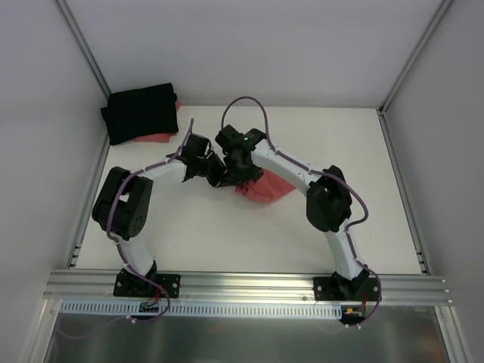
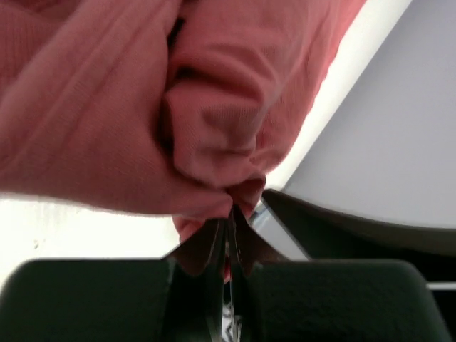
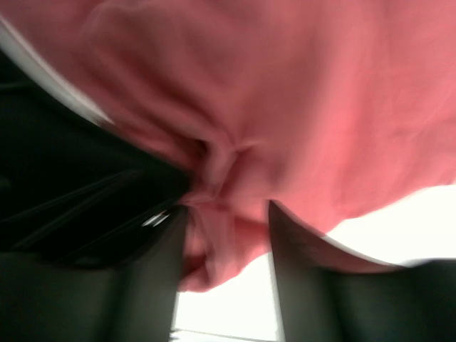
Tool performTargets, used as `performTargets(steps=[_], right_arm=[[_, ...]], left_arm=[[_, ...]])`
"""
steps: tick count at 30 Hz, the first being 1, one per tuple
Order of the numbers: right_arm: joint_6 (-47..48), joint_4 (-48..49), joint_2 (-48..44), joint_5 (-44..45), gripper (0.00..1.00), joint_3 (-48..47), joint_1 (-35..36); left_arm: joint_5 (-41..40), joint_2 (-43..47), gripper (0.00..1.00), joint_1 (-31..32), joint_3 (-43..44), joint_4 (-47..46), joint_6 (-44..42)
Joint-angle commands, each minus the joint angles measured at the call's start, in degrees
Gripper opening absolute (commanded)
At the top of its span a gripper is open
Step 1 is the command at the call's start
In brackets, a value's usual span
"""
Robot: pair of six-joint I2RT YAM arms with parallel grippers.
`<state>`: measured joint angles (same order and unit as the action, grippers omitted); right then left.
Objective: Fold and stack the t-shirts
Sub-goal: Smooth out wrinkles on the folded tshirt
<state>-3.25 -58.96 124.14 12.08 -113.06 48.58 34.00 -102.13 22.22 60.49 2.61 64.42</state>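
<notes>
White tabletop boxed in by pale grey walls, pretty bare setup. Way back in the far left corner sits the black t-shirt, folded into a neat block, with a bit of red cloth peeking out from under its near edge.

Both arms are bent in toward the middle, meeting over the coral-red t-shirt – it's bunched in a crumpled heap about mid-table, well apart from the black one.

The left end effector is pinched fully closed on a gathered fold of the coral fabric. The right end effector is a different story – its fingers stand partway apart with a wad of the same shirt hanging loosely between them, daylight showing on one side, so it isn't clamping anything.
</notes>
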Motion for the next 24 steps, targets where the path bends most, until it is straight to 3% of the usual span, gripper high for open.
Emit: performTargets(steps=[1,2,5,9,20,24], right_arm=[[-0.18,12.02,-6.35,4.35,0.57,-1.64,-1.46],[-0.09,12.20,-6.36,4.71,0.57,-1.82,-1.73],[1.13,12.20,-7.77,6.64,0.87,-4.18,-3.04],[2.36,11.85,-9.35,7.43,0.98,-7.09,-5.59],[2.54,10.80,-14.09,7.96,0.99,-8.06,-9.90],[2.72,10.53,-16.55,7.44,0.99,-8.94,-10.87]], left_arm=[[5.55,2.02,0.00,3.18,-0.11,2.48,-3.86],[5.38,2.02,0.00,3.27,-0.11,2.49,-3.95],[5.03,2.28,0.00,3.27,0.15,3.71,-5.18],[4.32,2.37,0.00,3.09,-0.28,4.33,-6.24],[3.18,1.93,0.00,2.92,-1.78,5.82,-8.43],[0.90,1.14,0.00,2.39,-0.11,10.55,-12.11]])
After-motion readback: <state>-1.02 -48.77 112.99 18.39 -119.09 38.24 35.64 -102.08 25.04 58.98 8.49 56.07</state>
